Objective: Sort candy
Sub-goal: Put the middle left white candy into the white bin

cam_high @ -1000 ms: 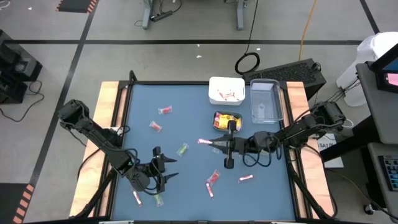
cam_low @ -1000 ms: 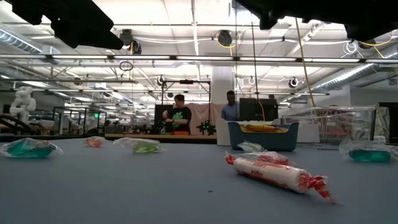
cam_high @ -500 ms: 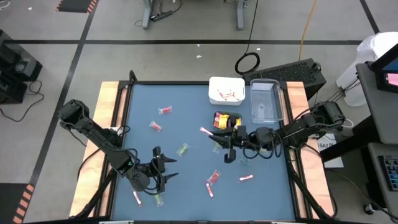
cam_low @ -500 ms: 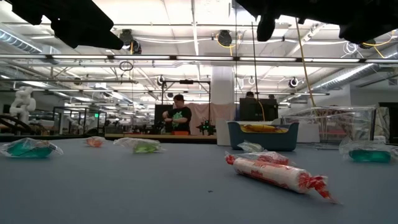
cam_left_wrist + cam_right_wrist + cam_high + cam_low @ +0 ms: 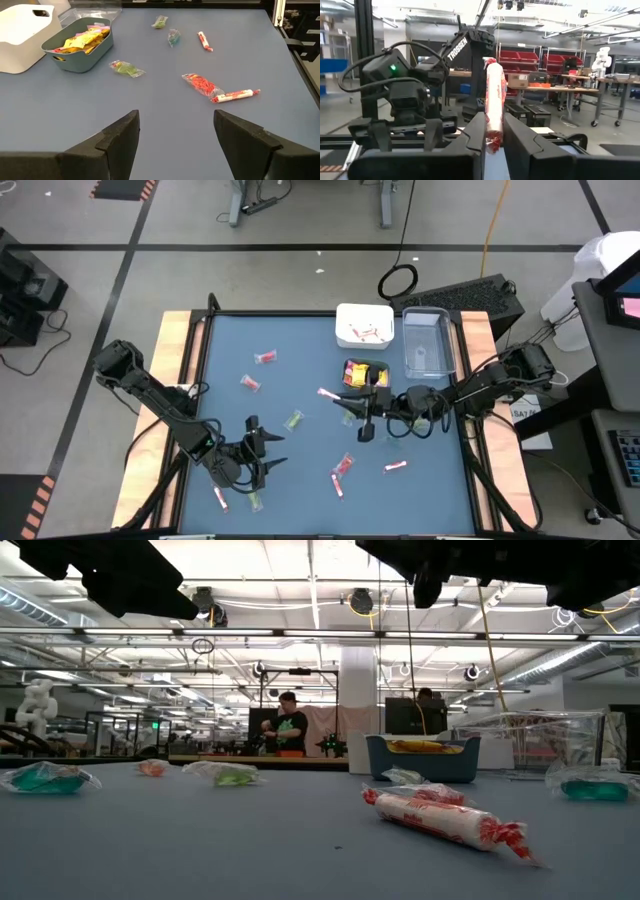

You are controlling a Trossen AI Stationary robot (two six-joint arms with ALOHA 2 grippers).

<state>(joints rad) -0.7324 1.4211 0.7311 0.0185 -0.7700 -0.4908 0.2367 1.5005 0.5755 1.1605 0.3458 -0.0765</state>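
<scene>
Blue table (image 5: 300,380): teal bin (image 5: 77,44) holds yellow candy (image 5: 82,39).

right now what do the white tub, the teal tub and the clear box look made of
White tub: opaque plastic, smooth and matte, with rounded moulded corners. Teal tub: likely plastic too, with a dull even colour and a rolled rim. Clear box: transparent hard plastic by the look of it, since the table shows through its walls.
</scene>
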